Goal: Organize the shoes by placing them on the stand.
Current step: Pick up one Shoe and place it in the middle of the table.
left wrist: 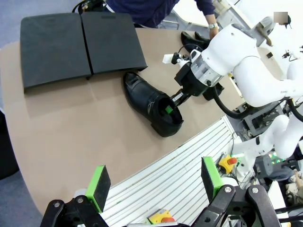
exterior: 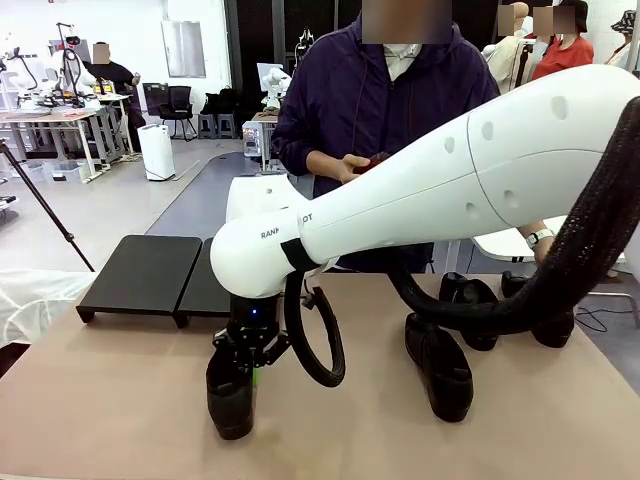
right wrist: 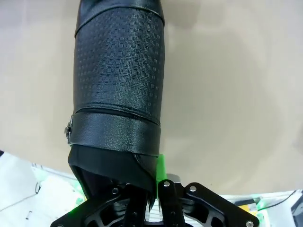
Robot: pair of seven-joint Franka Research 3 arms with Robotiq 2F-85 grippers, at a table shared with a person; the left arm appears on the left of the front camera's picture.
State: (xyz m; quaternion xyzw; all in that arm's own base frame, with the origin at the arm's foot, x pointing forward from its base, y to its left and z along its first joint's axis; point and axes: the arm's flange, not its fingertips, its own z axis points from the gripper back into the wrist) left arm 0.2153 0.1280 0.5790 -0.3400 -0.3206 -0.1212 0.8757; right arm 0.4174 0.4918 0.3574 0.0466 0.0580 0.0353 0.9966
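Since the right gripper is clamped shut on the shoe, I start from that grip. One finger sits inside the opening, its green pad showing there. The other presses from outside, so the jaws pinch the side wall of the collar near the heel. That shoe lies on the table at about 7 o'clock from my front camera, sole down and with its toe close to the stand.

I judge the shoe light enough for one gripper, but not rigid. The embossed upper looks like pliable leather, and the thin collar could fold or creep between the pads. Its slight gloss suggests it could slip under a weak pinch. The heel end should be the stiffest part of the rim, so I would keep hold there, deep on the wall rather than at its edge. Held by one side, it will probably hang toe-down and swing, so I expect to move slowly.

Farther out, the stand sits at 10 o'clock with both platforms bare. Three more shoes wait between 3 and 4 o'clock. A person stands at 12 o'clock. My left gripper hovers high off the table's near edge, jaws wide and holding nothing.
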